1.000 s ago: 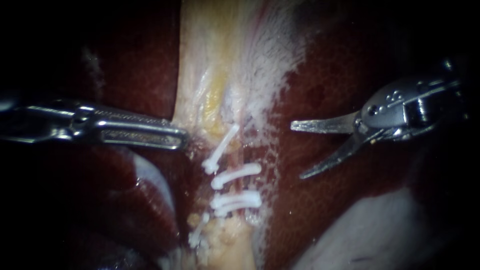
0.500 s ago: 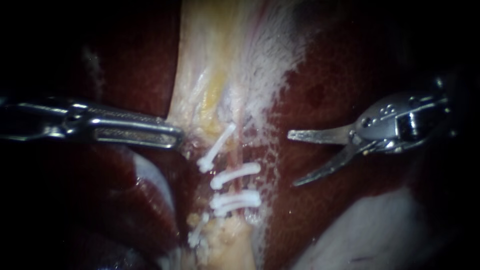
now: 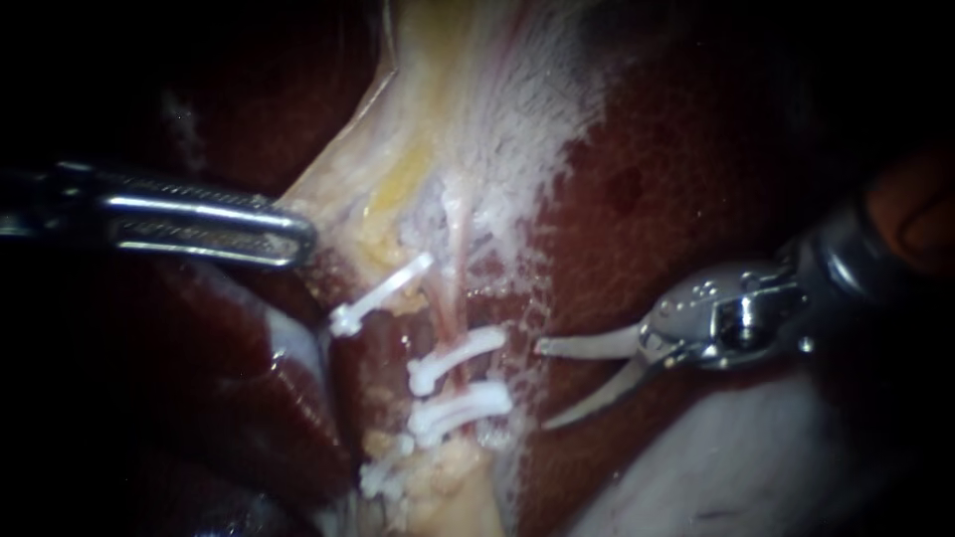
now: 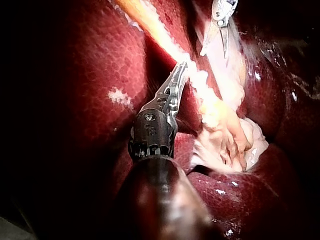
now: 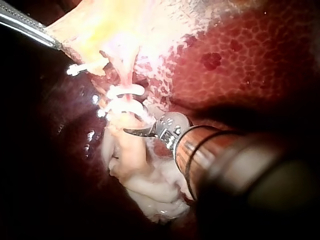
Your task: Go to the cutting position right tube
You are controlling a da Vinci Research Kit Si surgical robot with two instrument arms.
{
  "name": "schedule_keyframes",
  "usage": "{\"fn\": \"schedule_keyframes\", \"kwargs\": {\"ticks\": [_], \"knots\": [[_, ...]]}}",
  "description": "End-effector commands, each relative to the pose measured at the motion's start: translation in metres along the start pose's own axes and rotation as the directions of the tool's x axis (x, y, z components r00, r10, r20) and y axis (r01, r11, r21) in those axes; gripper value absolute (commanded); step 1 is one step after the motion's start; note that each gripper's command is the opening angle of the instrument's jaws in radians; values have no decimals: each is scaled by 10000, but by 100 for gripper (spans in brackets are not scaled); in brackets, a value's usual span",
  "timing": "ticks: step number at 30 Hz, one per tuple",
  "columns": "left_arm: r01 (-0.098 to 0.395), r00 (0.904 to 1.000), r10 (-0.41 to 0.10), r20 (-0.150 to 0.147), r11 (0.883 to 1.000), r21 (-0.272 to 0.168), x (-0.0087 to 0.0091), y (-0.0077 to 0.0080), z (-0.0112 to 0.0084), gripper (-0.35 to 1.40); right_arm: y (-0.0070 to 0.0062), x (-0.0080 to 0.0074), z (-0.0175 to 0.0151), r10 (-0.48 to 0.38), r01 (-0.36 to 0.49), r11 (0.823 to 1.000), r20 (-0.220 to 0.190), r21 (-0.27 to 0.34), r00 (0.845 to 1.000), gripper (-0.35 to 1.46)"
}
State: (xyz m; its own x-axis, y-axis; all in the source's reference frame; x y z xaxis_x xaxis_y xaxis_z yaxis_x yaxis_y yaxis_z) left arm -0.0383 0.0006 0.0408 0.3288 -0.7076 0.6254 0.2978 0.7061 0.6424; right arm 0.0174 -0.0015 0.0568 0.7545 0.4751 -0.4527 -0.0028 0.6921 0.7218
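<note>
Right tube [image 3: 450, 298]: right instrument [image 3: 542, 386] pincer apart nearby (own wrist view hides gap); left instrument [image 3: 298, 234] clamps tissue [image 3: 348, 189].

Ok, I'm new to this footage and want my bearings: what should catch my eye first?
The white clips across the pink tube at the centre of the endoscope view stand out against the dark liver. The right instrument, blades open, sits just beside them; the left instrument holds pale tissue taut.

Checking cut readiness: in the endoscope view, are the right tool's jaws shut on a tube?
No, the right tool stands open, jaws apart and short of the clips.
</note>
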Motion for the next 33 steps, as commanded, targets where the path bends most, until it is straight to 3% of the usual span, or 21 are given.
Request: {"fn": "schedule_keyframes", "kwargs": {"ticks": [1, 12, 26, 33], "knots": [[-12, 10000, 12, 1, 10000, -16, -1, -1, 0, -35, 2, 1, 1, 30, -30, 10000, 20, 10, 10000, 71], [-12, 10000, 12, 2, 10000, -26, -1, -3, 0, -35, 20, 3, 24, 373, -375, 9992, 196, 144, 9991, 51], [-14, 10000, 14, 4, 10000, -36, 0, -3, 1, -35, 25, 16, 42, 507, -508, 9987, 192, 82, 9985, 31], [-14, 10000, 14, 5, 10000, -46, 0, -3, 2, -35, 28, 16, 56, 451, -453, 9990, 224, 66, 9987, 29]]}}
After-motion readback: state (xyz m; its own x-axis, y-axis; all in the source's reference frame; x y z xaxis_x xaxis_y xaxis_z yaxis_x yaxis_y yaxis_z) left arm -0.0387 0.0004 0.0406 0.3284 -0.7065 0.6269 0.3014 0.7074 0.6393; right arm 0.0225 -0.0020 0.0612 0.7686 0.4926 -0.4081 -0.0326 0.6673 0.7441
